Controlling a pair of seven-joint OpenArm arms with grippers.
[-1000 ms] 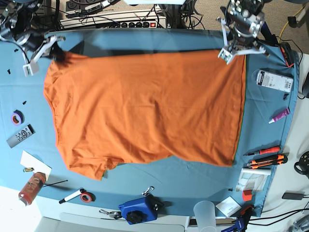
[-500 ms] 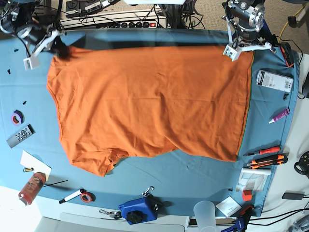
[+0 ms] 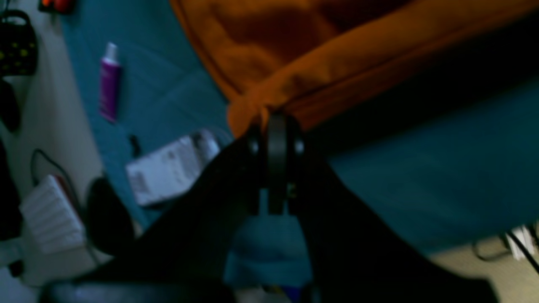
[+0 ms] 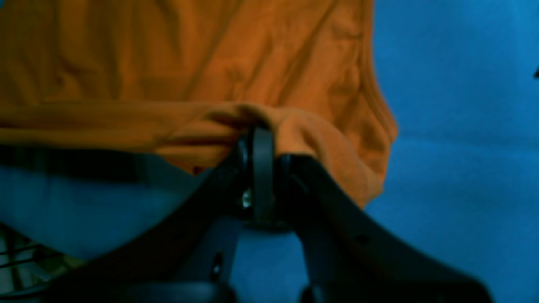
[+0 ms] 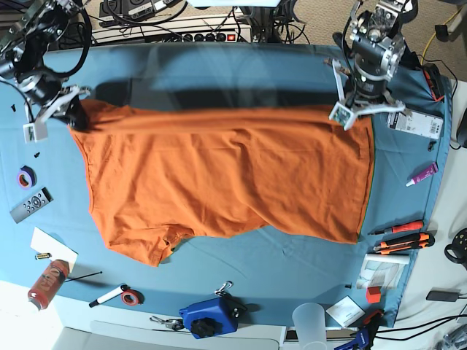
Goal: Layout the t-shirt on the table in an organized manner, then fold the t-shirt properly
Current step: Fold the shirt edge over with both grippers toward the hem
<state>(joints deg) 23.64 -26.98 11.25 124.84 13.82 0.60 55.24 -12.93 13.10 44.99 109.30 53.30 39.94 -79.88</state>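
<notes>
Both arms have just drawn the t-shirt's far side back toward the near side: a moment ago its far edge lay close to the far rim of the table (image 5: 292, 281), and now that edge is pulled taut in a straight line between the two claws, with a dark band of shadow on the bare teal cloth beyond it. The left gripper (image 5: 349, 117), on the right of the overhead view, is clamped tight on the far corner at the hem end, and its wrist view shows orange cloth bunched right at the closed tips (image 3: 276, 126). The right gripper (image 5: 71, 117), over on the left, is likewise pinched shut on a wad of fabric at the shoulder end (image 4: 261, 134). The shirt lies broad across the middle of the table, mostly flat, though the near-left sleeve (image 5: 157, 251) is still tucked and rumpled. I'd judge this the far edge being carried over toward the near side; folding has begun, and the crumpled sleeve will likely want smoothing.
</notes>
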